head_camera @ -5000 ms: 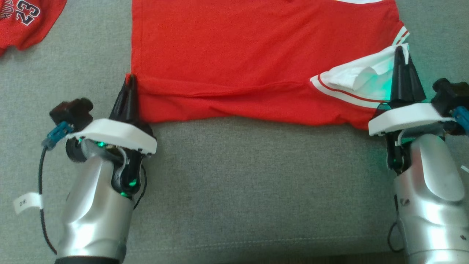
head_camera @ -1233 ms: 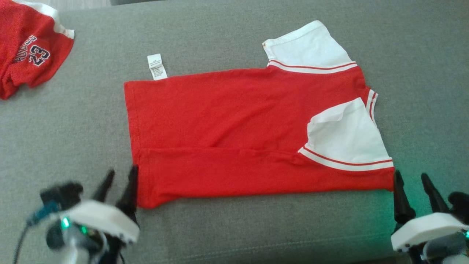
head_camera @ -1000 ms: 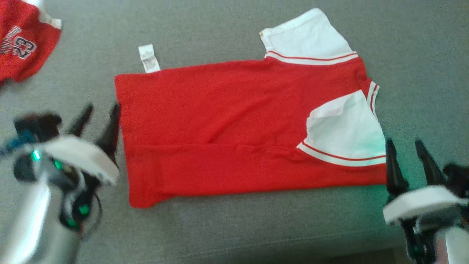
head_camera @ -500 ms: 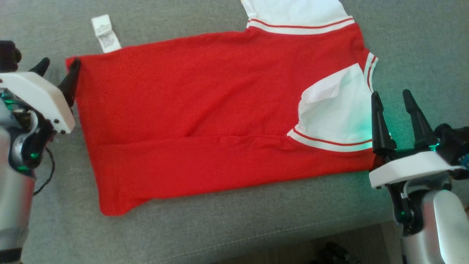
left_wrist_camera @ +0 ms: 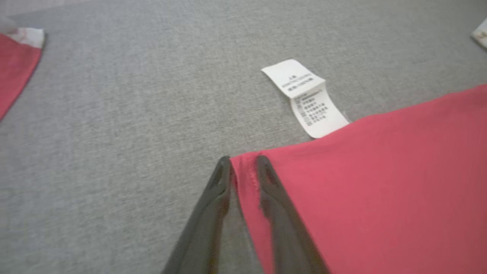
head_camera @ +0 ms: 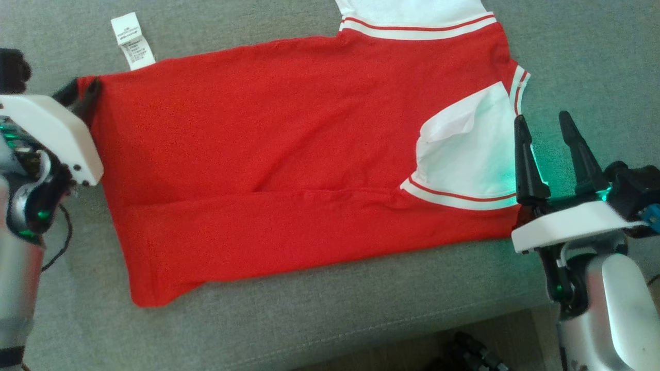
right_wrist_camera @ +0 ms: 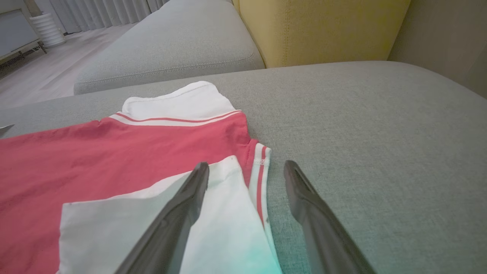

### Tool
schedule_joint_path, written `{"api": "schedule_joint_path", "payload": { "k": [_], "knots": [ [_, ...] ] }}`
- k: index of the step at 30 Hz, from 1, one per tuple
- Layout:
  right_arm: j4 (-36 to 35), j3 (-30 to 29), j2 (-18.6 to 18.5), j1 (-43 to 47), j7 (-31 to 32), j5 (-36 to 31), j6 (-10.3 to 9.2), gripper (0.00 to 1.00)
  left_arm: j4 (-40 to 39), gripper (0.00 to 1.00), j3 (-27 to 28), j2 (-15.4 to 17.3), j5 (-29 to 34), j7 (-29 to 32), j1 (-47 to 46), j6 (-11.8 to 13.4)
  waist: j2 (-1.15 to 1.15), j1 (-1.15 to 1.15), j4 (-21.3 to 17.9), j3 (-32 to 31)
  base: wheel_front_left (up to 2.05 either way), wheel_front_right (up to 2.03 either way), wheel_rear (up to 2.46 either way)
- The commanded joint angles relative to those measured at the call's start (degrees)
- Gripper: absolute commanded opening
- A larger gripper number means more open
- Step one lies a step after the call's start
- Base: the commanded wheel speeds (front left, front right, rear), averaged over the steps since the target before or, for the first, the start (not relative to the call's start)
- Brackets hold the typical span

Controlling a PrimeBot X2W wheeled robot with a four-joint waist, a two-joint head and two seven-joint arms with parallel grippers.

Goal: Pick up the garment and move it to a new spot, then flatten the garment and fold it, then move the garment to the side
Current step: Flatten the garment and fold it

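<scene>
Head view: the red T-shirt (head_camera: 289,154) lies flat on the grey sofa seat (head_camera: 309,330) and takes up most of the middle. Its hem points to 9 o'clock and its neck end to 3 o'clock. A fold line runs lengthwise through the half nearer me. One white sleeve (head_camera: 464,149) is turned in over the red body at about 3 o'clock. The other white sleeve (head_camera: 412,10) sticks out past the far edge at 12 to 1 o'clock. The care label (head_camera: 132,41) lies on the seat at 11 o'clock, attached at the shirt's far edge near the hem corner. My left gripper (head_camera: 81,90) is at 10 o'clock, at that far hem corner. In the left wrist view the left gripper (left_wrist_camera: 242,160) has its two fingers close together with a strip of the hem between them. I cannot tell whether they have actually clamped the cloth. A second red garment (left_wrist_camera: 15,64) with white trim shows at 10 o'clock of that view, well apart from the shirt. My right gripper (head_camera: 541,121) is at 3 to 4 o'clock, fingers spread wide and holding nothing. In the right wrist view one finger of the right gripper (right_wrist_camera: 246,164) hangs over the turned-in sleeve and the other over bare seat. The striped neck edge lies between them. A yellow cushion (right_wrist_camera: 323,30) stands at 12 o'clock there.
</scene>
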Motion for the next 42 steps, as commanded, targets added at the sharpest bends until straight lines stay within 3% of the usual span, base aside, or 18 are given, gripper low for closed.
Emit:
{"api": "schedule_joint_path", "payload": {
  "k": [1,10,14,22,29,37,38,39,40,42],
  "knots": [
    [-2.1,1.2,-0.5,-1.4,-0.1,-0.6,0.37,1.0,-1.2,0.0,1.4,2.2,0.1,-0.3,-1.6,-0.2,0.0,0.0,0.1,-0.1,0.0,0.0,0.0],
    [-0.9,0.2,-1.6,-9.9,4.6,-5.0,0.37,1.0,-4.7,0.0,2.0,-0.9,0.0,-9.3,0.1,0.2,0.0,0.0,3.1,-1.7,0.0,0.0,0.0],
    [2.6,-0.5,-4.4,-17.4,9.6,-6.2,0.37,1.0,-7.5,0.0,1.4,-3.2,0.1,-13.3,1.8,0.4,0.0,0.0,6.1,-1.9,0.0,0.0,0.0],
    [17.9,-0.8,-9.4,-34.5,18.5,-8.0,0.37,1.0,-7.3,0.0,-2.1,-8.0,0.5,-17.3,0.4,-0.3,0.0,0.0,12.0,0.2,0.0,0.0,0.0],
    [31.2,-2.5,-10.0,-44.3,23.3,-8.5,0.37,1.0,-3.3,0.0,-4.3,-11.3,0.8,-20.2,-3.7,-1.4,0.0,0.0,15.5,2.9,0.0,0.0,0.0],
    [41.1,-3.3,-10.2,-49.3,26.2,-9.8,0.37,1.0,0.6,0.0,-5.5,-12.9,0.9,-22.7,-6.4,-2.2,0.0,0.0,17.0,4.5,0.0,0.0,0.0],
    [42.0,-3.0,-10.0,-49.7,26.9,-9.4,0.37,0.95,1.0,0.0,-5.6,-13.0,0.9,-22.9,-6.6,-2.2,0.0,0.0,17.0,4.5,0.0,0.0,0.0],
    [42.7,-2.6,-9.9,-50.0,27.5,-8.9,0.37,0.66,1.3,0.0,-5.6,-13.0,0.8,-23.1,-6.7,-2.3,0.0,0.0,16.9,4.5,0.0,0.0,0.0],
    [43.3,-2.2,-9.9,-50.2,27.9,-8.5,0.37,0.48,1.6,0.0,-5.6,-13.0,0.8,-23.2,-6.8,-2.3,0.0,0.0,16.9,4.5,0.0,0.0,0.0],
    [44.2,-1.4,-10.0,-50.6,28.3,-7.8,0.37,0.31,2.2,0.0,-5.6,-12.9,0.7,-23.5,-7.1,-2.4,0.0,0.0,16.7,4.5,0.0,0.0,0.0]
  ]
}}
